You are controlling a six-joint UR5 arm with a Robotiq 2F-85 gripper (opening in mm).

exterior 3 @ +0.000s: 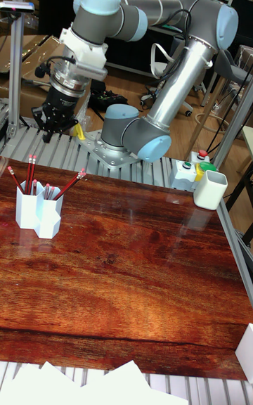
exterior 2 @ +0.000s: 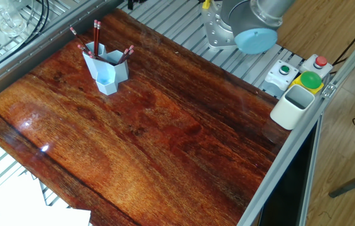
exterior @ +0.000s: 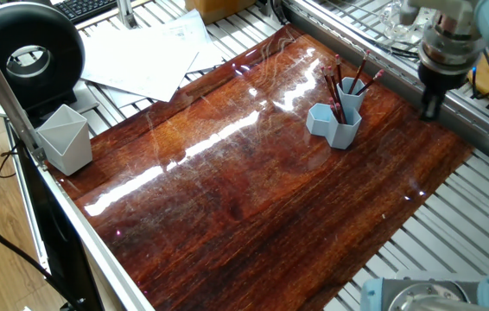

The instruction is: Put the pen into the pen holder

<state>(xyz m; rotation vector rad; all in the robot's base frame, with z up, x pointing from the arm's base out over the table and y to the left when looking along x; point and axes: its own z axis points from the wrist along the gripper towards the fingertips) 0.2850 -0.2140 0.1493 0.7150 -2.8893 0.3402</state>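
Evidently the job looks done: the red pens stand in the light blue hexagonal pen holder, which sits on the wooden tabletop near its far edge. No loose pen shows on the wood. Well apart from the holder, the gripper hangs over the wooden tabletop; it carries nothing, though whether its fingers are parted I cannot tell.

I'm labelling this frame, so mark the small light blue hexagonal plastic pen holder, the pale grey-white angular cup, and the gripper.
Small light blue hexagonal plastic pen holder (exterior: 334, 123): one fixed view, front wall.
Pale grey-white angular cup (exterior: 65, 140): one fixed view, side face.
Gripper (exterior 3: 48, 129): tall fixed view, between the fingertips.
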